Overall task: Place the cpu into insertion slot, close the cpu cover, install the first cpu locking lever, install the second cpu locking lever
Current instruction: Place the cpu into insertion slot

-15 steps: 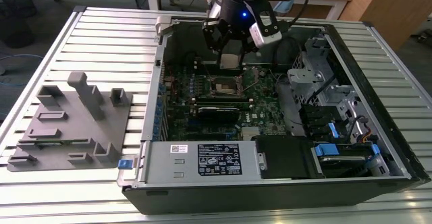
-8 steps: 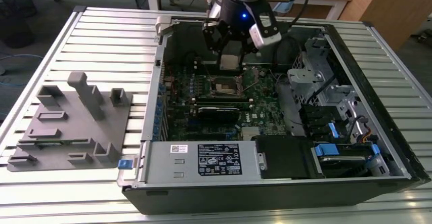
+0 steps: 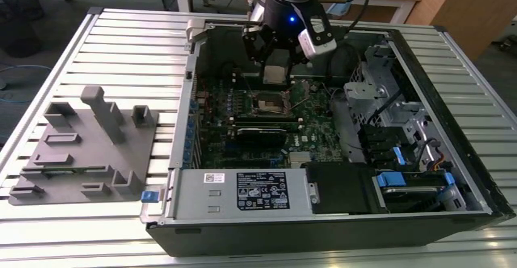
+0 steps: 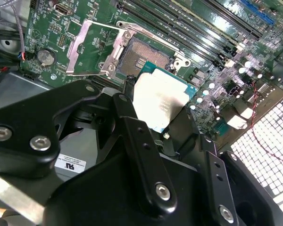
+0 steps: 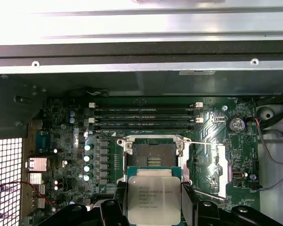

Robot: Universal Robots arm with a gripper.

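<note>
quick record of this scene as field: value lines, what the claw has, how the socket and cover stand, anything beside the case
claw: shut on the chip, inside the open computer case
chip: gripped by its edges, metal top showing, held clear of the socket, not seated
socket: empty, centre bare
cover: flipped open beside the socket
beside the case: grey fixture block on the slatted table, toward the exterior view's left

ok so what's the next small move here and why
Probably ease it slowly down toward the socket. The gripper holds the cpu above the open insertion slot, not yet seated, and the cpu cover is swung open to one side, so nothing seems to block the descent.
</note>
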